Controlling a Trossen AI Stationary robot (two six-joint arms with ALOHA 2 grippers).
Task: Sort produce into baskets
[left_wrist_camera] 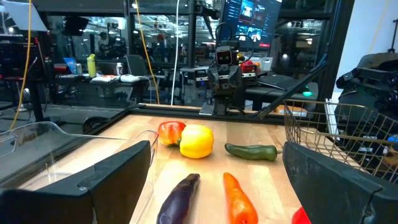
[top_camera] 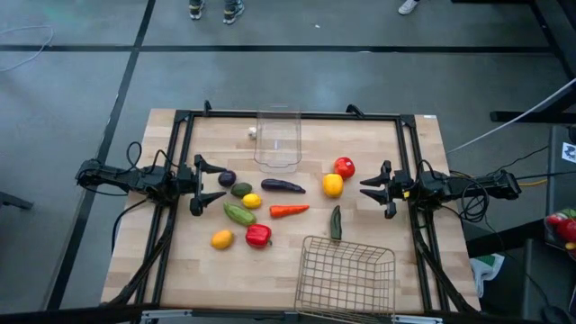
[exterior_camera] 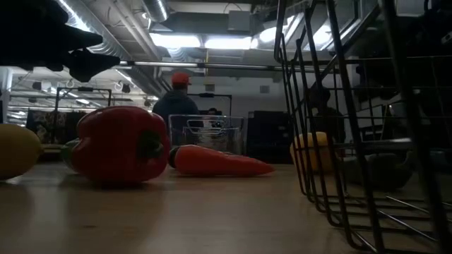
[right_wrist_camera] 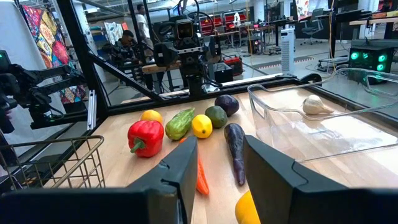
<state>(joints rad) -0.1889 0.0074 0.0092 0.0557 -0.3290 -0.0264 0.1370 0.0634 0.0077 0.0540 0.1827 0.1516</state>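
Sorting has not visibly begun: both baskets look empty of produce, with the clear plastic bin (top_camera: 277,139) at twelve o'clock on the table (top_camera: 180,270) and the wire-mesh basket (top_camera: 346,274) at about five o'clock. The left gripper (top_camera: 205,185) hovers at nine o'clock with its fingers spread wide and nothing between them; the right gripper (top_camera: 376,189) waits at three o'clock, likewise parted and empty. Nearest the left gripper sit a purple round fruit (top_camera: 227,178), a dark green avocado (top_camera: 241,190), a lemon (top_camera: 252,201) and a light green vegetable (top_camera: 239,214), packed close, some apparently touching. That crowding is the main risk: closing on one piece could nudge its neighbours, and the rounder ones would likely roll. The eggplant (top_camera: 283,186) and carrot (top_camera: 288,211) are long and tapered, so a grip off-centre could let them swivel or slip out. On the right, the yellow pepper (top_camera: 333,184) and red apple (top_camera: 344,166) sit touching, so the same jostling applies. A white garlic bulb (top_camera: 253,132) lies just beside the bin's wall, leaving little room for a finger on that side. An orange fruit (top_camera: 221,238), red pepper (top_camera: 258,236) and dark green chilli (top_camera: 335,223) lie nearer the basket.
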